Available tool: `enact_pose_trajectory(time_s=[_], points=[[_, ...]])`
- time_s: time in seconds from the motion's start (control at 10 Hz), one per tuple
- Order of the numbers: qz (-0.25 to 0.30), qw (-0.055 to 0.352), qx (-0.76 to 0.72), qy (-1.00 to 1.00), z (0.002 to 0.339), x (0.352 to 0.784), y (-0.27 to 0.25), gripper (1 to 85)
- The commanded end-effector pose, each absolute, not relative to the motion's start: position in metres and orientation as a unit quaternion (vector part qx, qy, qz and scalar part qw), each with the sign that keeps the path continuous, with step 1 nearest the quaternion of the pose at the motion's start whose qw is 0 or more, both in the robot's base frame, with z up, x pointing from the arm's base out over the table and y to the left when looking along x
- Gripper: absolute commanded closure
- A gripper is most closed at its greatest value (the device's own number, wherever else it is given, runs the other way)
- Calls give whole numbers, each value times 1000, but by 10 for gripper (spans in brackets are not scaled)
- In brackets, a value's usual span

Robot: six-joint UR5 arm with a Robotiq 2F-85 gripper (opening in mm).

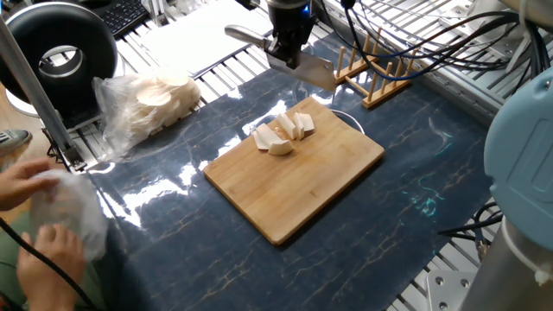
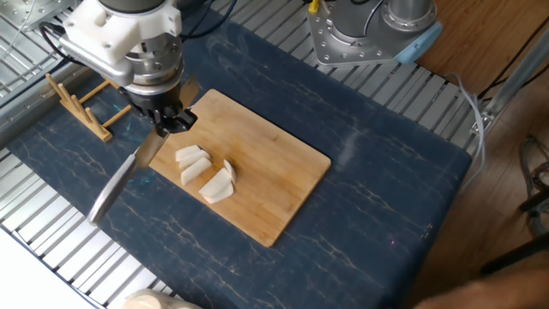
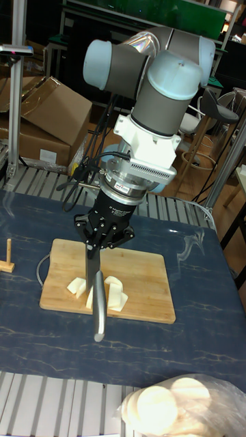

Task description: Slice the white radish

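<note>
Robot hand [image 2: 168,120] up above the far edge of the cutting board [image 2: 274,172], fingers clamped narrow on a knife [image 2: 120,182]. In the tall fixed view the hand [image 3: 104,244] grips the blade end, the knife [image 3: 96,300] held roughly level, handle toward the camera, in front of the board [image 3: 147,280]. Can't tell from any view whether the blade touches wood; in the other fixed view the knife runs out past the board edge over the dark mat [image 2: 360,206].

White radish [image 2: 206,174] sits on the board just below & beside the hand, already in several wedge pcs, bunched close, some leaning on each other. Same cluster in one fixed view [image 1: 283,132], near the board corner [image 1: 346,164] closest to the hand [image 1: 285,53]. In the tall view the radish [image 3: 115,292] shows either side of the knife, partly hidden by it.

Wooden rack [image 1: 376,73] w/ upright pegs stands on the mat, just beside the hand, off the board; seen also in the other fixed view [image 2: 79,107].

Well away from the hand: clear plastic bag of pale round slices [image 1: 147,102] on the worktop [image 1: 207,47], next to a black round lamp thing [image 1: 59,53]. The bag shows too at the bottom of the tall view [image 3: 174,406].

A person's hands [image 1: 39,233] at the frame edge, far from the robot hand, holding crumpled clear plastic [image 1: 73,212].
</note>
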State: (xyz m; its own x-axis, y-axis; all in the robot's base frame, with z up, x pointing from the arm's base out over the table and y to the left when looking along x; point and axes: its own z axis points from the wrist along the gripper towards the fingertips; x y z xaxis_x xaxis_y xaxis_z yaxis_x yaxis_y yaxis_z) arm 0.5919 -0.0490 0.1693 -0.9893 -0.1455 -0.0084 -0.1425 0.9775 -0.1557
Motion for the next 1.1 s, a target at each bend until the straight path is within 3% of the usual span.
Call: enact_pose_trajectory(time_s=[0.0, 0.5, 1.0], points=[[-84, 15, -59, 995, 170, 595, -53, 847], [-55, 17, -60, 997, 176, 593, -44, 847], [-88, 4, -94, 992, 187, 577, -77, 847]])
